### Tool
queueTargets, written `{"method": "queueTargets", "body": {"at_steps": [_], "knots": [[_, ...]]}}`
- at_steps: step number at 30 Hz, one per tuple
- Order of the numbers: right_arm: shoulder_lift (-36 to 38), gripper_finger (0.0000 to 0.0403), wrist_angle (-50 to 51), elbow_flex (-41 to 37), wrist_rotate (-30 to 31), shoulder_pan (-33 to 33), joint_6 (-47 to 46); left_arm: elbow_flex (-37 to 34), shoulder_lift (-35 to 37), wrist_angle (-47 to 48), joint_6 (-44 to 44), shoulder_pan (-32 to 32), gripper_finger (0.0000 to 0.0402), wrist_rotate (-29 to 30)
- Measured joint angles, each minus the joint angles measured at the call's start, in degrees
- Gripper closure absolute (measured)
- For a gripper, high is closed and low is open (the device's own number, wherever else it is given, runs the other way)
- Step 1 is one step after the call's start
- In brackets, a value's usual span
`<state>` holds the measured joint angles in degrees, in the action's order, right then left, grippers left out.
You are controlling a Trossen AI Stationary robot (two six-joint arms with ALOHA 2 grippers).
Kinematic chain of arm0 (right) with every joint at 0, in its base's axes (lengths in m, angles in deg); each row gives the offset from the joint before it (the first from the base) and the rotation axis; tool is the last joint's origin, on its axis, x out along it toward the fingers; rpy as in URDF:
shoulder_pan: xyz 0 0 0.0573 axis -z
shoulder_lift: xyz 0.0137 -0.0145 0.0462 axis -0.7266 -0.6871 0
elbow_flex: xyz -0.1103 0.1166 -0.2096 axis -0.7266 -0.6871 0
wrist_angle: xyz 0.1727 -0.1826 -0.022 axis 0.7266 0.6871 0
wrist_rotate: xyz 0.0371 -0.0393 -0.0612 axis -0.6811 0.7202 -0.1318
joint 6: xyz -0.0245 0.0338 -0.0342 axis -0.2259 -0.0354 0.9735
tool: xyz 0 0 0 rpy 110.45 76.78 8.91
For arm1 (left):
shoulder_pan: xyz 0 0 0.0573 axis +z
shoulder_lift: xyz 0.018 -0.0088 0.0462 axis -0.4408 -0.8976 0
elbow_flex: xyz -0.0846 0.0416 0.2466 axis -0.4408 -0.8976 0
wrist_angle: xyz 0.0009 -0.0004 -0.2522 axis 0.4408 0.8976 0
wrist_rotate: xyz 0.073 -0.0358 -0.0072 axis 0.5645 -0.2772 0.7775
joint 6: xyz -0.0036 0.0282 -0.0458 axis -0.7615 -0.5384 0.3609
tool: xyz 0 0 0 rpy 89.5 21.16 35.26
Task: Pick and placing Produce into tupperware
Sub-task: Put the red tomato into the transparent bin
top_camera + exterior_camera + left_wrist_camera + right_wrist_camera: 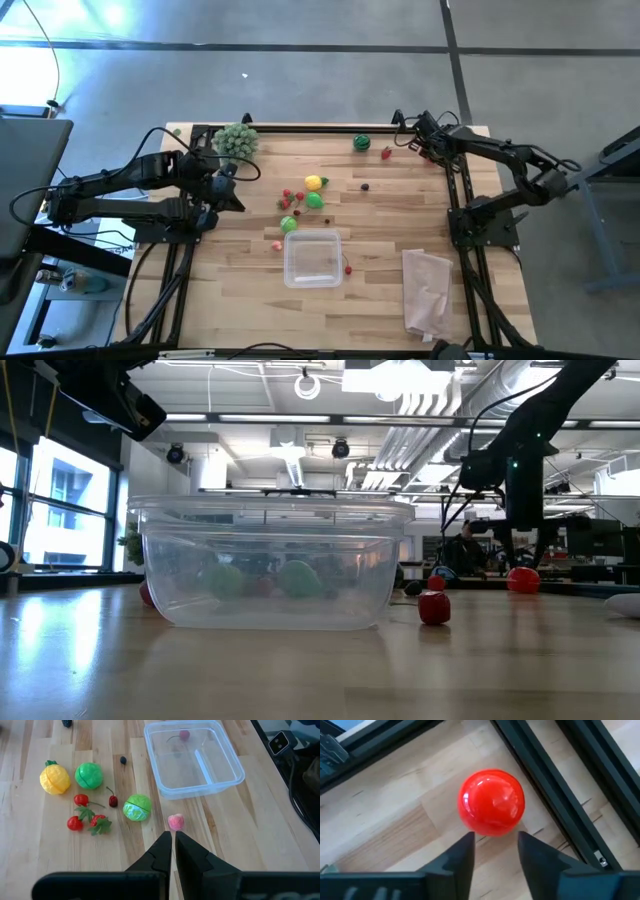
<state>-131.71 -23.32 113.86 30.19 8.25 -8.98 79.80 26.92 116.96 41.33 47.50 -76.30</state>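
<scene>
Produce here means the glossy red ball (491, 802) at the table's far right corner, likely light, hard and slippery, best pinched across its middle by the right gripper (495, 845), whose fingers stand parted just short of it, while the left gripper (173, 845) waits shut.

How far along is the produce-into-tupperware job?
Done: nothing; the tupperware looks empty. In hand: right pincer, fingers apart, hovers at a red ball by the table's far edge; nothing gripped. Left: the yellow fruit, green pieces and cherries, all on the table.
</scene>
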Motion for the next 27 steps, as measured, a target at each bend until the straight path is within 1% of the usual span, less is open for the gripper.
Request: {"method": "queueTargets", "body": {"at_steps": [2,5,10,14,19,27], "knots": [[0.0,0.0229,-0.2,0.0,0.4,0.1,-1.4,0.0,0.0,0.0,0.0,0.0,0.0387,0.0],[0.0,0.0192,-1.7,0.0,1.1,0.2,-5.9,0.0,0.0,0.0,0.0,0.0,0.0387,0.0],[0.0,0.0133,-2.0,0.0,3.0,0.1,-6.0,0.0,0.0,0.0,0.0,0.0,0.0387,0.0],[0.0,0.0101,-1.9,0.0,4.2,0.2,-7.5,0.0,0.0,0.0,0.0,0.0,0.0387,0.0],[-2.0,0.0083,-3.5,0.0,4.7,0.2,-7.6,0.0,0.0,0.0,0.0,0.0,0.0387,0.0],[-6.8,0.0081,-6.8,0.0,4.5,0.4,-8.6,0.0,0.0,0.0,0.0,0.0,0.0387,0.0]]}}
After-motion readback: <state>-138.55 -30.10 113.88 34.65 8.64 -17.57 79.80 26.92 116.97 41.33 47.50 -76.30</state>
